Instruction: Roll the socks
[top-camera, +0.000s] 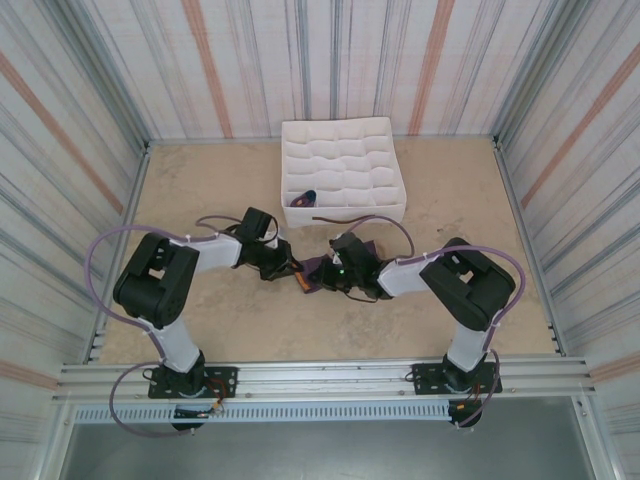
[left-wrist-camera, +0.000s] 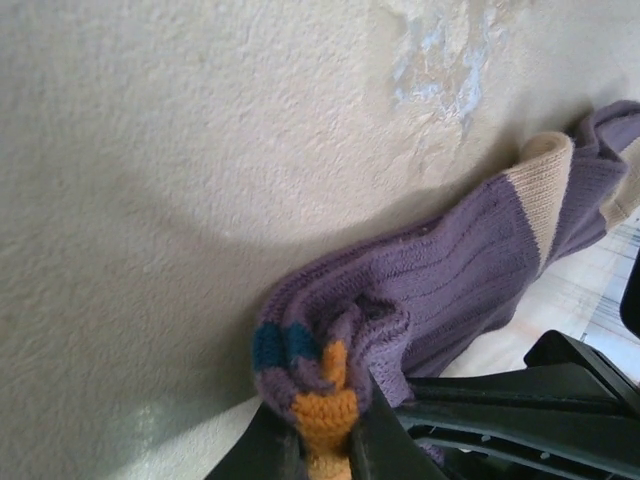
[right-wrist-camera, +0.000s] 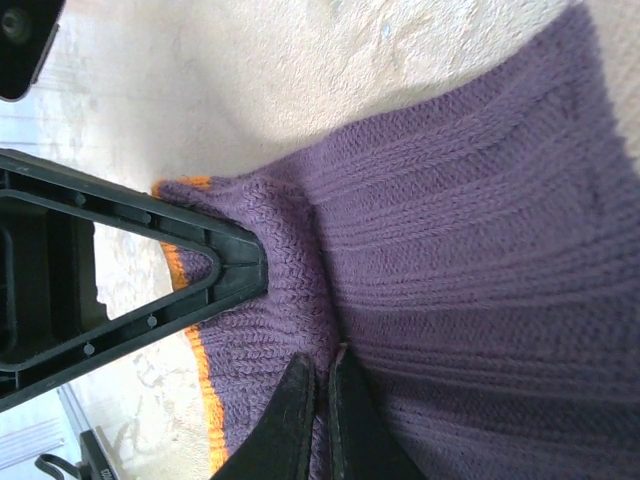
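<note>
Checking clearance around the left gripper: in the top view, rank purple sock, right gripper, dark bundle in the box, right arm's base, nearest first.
1. Purple sock: pinched in the left gripper's jaws.
2. Right gripper: just right, on the same sock.
3. Dark bundle: behind, in the white box's front-left corner.
4. Right arm's base: near-right edge.

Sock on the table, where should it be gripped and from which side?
Grip the bunched orange end from the left arm's side: it humps up off the table, while the rest of the sock lies flat. The left end effector is shut there.
</note>
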